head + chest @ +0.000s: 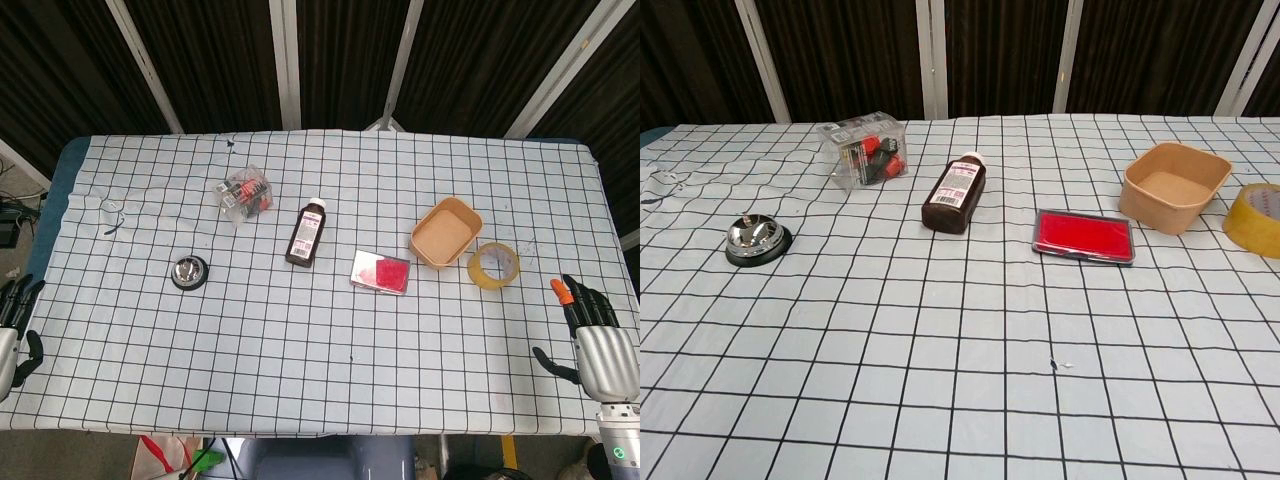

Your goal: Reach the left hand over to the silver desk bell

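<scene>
1. The left hand (14,335) sat at the near left edge of the table (300,330). Its fingers were apart and held nothing.
2. The silver desk bell (189,272) stood about level with those fingertips and off to their inner side. Nothing lay between them.
3. The hand could have come in too low. Then the fingers might have snagged the checked cloth (120,360) and pulled it, and the bell would have slid.
4. The hand could have gone too far. Past the bell sat a clear box of small parts (243,194), which a long reach might have knocked.
5. A dark brown bottle (308,233) lay further to the inner side of the bell. A wide swing could have rolled it.
6. The right hand (598,345) rested at the near right edge, fingers apart and holding nothing. It was well apart from everything.
</scene>
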Controlling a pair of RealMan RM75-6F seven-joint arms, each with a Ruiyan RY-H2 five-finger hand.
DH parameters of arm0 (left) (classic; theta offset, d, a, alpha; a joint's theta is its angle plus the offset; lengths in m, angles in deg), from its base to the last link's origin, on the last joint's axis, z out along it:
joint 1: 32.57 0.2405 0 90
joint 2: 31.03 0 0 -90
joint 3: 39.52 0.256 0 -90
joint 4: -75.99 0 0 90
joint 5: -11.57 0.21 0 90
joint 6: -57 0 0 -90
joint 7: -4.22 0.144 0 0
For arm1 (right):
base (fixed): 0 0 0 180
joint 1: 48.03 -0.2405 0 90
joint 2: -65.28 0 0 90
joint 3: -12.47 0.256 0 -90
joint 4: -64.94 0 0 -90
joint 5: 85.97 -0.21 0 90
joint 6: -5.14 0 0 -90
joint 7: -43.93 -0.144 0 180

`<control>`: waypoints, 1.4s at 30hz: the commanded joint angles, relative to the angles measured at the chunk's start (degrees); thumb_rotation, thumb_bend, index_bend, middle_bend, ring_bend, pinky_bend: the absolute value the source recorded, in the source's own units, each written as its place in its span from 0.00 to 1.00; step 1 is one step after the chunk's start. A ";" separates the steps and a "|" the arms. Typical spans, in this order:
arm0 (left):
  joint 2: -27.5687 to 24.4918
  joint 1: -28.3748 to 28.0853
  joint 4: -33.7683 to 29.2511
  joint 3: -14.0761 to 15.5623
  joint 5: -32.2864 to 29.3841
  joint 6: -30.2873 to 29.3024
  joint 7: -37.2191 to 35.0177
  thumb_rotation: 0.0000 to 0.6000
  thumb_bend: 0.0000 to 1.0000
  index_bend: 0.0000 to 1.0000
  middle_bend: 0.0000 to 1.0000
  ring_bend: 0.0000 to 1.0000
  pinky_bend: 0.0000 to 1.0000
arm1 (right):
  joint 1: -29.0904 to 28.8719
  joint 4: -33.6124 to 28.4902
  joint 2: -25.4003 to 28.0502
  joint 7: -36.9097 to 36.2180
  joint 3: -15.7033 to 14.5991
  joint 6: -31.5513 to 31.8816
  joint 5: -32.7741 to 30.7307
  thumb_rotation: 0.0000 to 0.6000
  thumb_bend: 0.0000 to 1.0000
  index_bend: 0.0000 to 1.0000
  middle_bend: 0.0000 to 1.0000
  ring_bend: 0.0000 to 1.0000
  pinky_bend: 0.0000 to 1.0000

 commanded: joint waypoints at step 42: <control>27.62 -23.57 33.17 -7.30 -6.32 27.02 -2.84 1.00 1.00 0.00 0.02 0.00 0.01 | -0.05 0.44 0.05 -0.95 -0.19 -0.97 -0.72 1.00 0.25 0.03 0.03 0.09 0.10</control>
